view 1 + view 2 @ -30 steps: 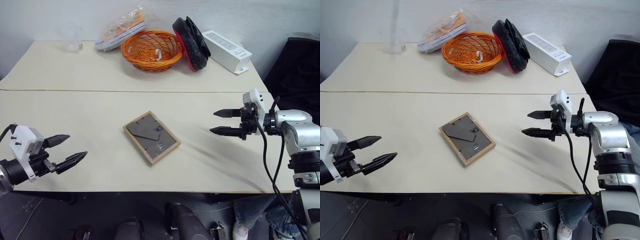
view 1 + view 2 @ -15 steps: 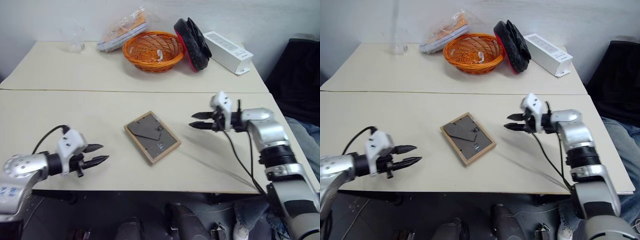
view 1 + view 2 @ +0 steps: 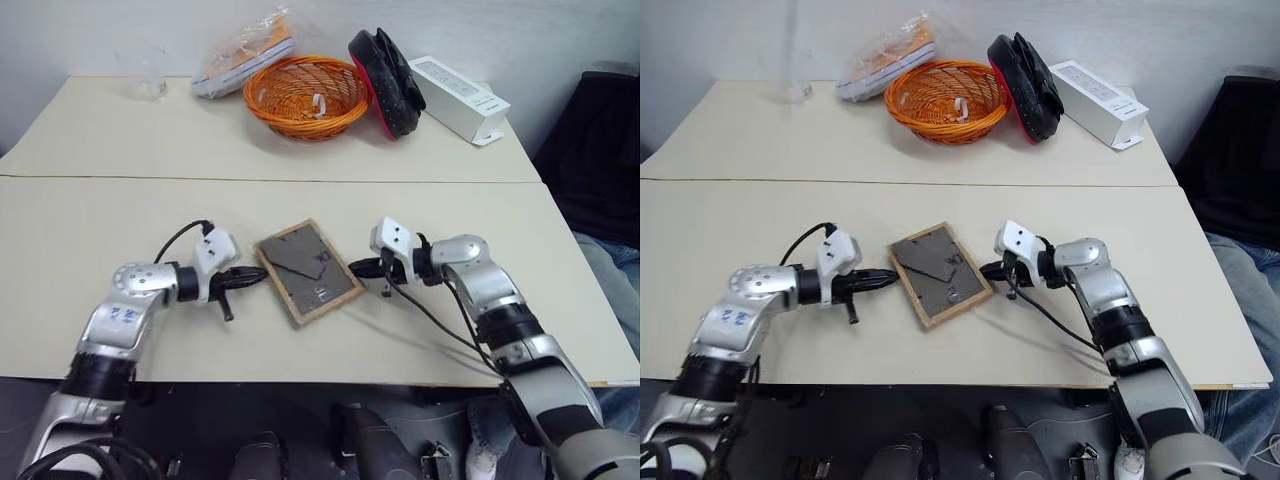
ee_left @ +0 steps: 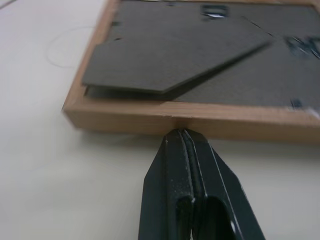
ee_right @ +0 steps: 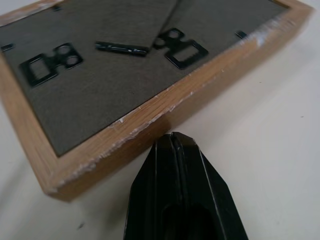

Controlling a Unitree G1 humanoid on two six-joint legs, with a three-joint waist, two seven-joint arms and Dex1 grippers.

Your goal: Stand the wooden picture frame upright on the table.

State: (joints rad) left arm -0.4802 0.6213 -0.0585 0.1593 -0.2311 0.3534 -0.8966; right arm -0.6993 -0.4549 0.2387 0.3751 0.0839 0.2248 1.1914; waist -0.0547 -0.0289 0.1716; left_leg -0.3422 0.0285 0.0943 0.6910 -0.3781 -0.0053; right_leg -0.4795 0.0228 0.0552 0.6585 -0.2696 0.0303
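The wooden picture frame point(image 3: 307, 270) lies flat on the table point(image 3: 100, 220), back side up, its dark grey backing board and folded stand point(image 4: 170, 65) showing. My left gripper point(image 3: 262, 275) is shut, its tip against the frame's left wooden edge point(image 4: 200, 122). My right gripper point(image 3: 352, 268) is also shut, its tip at the frame's right edge point(image 5: 145, 117). Neither gripper holds anything; the closed fingers point(image 4: 182, 165) meet the wood from opposite sides. The frame's front is hidden against the tabletop.
At the table's far side stand an orange wicker basket point(image 3: 305, 95), a plastic bag point(image 3: 243, 55), a black and red object point(image 3: 385, 80), a white box point(image 3: 460, 100) and a clear glass point(image 3: 148, 80). A seam point(image 3: 120, 178) crosses the tabletop. A dark seat point(image 3: 600, 140) stands right of the table.
Both arms swung inward and down from the table's sides to the frame's two edges. Both grippers went from wide open to shut. The frame has stayed flat but turned slightly clockwise.
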